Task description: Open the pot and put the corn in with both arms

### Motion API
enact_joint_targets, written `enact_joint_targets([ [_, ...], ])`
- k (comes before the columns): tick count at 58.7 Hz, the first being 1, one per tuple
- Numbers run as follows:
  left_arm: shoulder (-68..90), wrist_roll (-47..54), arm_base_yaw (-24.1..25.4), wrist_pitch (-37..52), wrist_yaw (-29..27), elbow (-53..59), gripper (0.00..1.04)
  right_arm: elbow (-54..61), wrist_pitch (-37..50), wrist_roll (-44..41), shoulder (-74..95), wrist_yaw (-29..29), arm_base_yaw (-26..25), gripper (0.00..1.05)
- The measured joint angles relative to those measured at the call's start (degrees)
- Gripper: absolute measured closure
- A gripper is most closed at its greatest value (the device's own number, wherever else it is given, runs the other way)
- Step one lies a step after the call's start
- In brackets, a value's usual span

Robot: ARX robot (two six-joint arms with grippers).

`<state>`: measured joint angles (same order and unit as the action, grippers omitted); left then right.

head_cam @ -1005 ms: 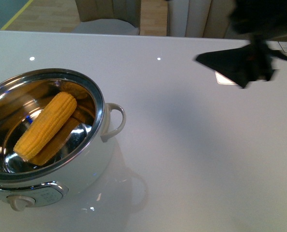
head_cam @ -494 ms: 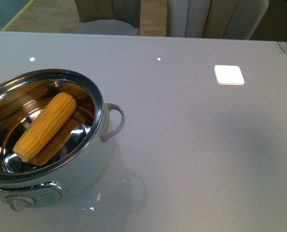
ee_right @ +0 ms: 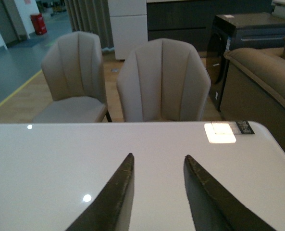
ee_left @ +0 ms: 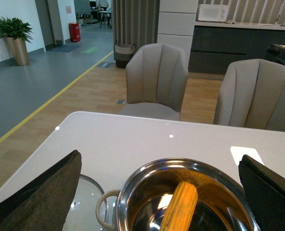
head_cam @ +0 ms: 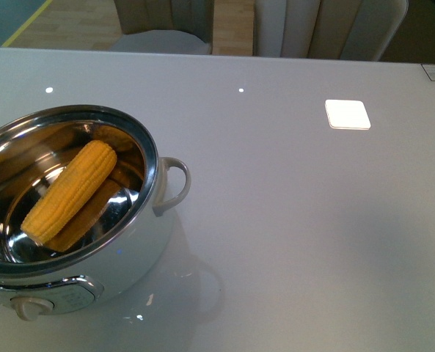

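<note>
The white pot (head_cam: 140,242) stands open at the table's front left, with its steel rim, loop handle (head_cam: 174,185) and beige dial (head_cam: 28,308). The yellow corn (head_cam: 69,192) lies slanted inside it. In the left wrist view the pot (ee_left: 132,192) and the corn (ee_left: 180,207) sit between the wide-open fingers of my left gripper (ee_left: 159,166), which is empty above the pot. The glass lid (ee_left: 82,204) lies on the table beside the pot. My right gripper (ee_right: 156,159) is open and empty over bare table. Neither arm shows in the front view.
The white table (head_cam: 298,220) has a bright light patch (head_cam: 347,114) at the back right. Beige chairs (ee_left: 156,79) stand behind the far edge, and two show in the right wrist view (ee_right: 161,82). A brown sofa (ee_right: 262,72) is at the right.
The right arm, a blurred black shape at the back right one second ago, has left the front view. The pot and the corn have not moved.
</note>
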<state>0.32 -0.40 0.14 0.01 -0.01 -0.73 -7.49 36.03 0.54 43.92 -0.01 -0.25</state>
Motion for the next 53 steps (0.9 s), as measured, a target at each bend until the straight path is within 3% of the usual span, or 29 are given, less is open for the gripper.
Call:
enact_joint_targets([
  [21,0.0,0.0,0.0,0.0,0.0,0.0,0.07,4.83,-7.98,-0.13,-12.63,0.0,0.02,1.03],
  [22,0.0,0.0,0.0,0.0,0.0,0.0,0.07,6.51,-11.87,-0.17,-19.67,0.04,0.04,1.03],
  [53,0.0,0.0,0.0,0.0,0.0,0.0,0.07,6.51,-24.39,-0.2,-32.28,0.02,0.04,1.03],
])
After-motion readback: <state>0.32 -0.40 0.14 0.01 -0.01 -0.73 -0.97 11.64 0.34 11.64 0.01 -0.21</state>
